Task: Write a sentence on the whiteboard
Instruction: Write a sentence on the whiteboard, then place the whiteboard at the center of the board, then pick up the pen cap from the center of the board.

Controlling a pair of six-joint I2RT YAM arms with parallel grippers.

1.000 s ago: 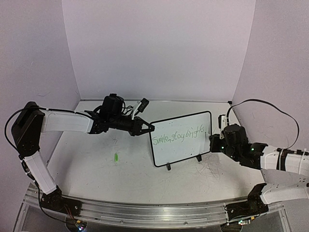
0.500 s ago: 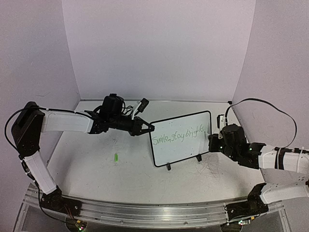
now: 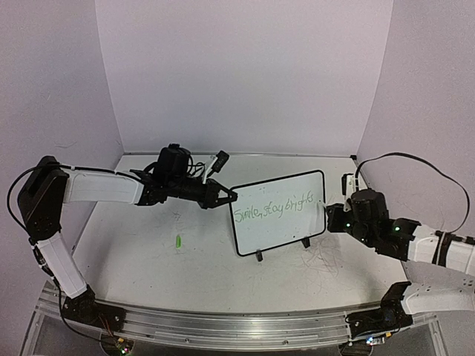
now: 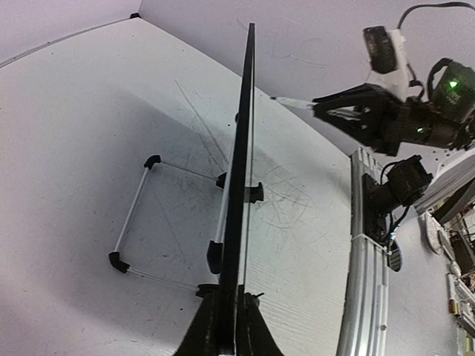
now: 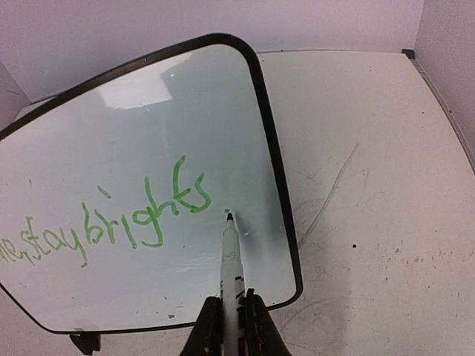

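On your whiteboard (image 5: pixel 185 96) the green sentence (image 5: pixel 141 215) reads "Smile, stay brights". Your left gripper (image 4: pixel 228 326) clamps its edge; your right gripper (image 5: pixel 231 315) pinches a marker (image 5: pixel 228 252).

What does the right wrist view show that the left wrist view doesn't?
Right wrist only: the green sentence on the board face, with the marker tip just past its last letter. Left wrist only: the board edge-on, its wire stand behind it, and the left tool shut on its edge. Both: the board, the marker and the scribbled table.
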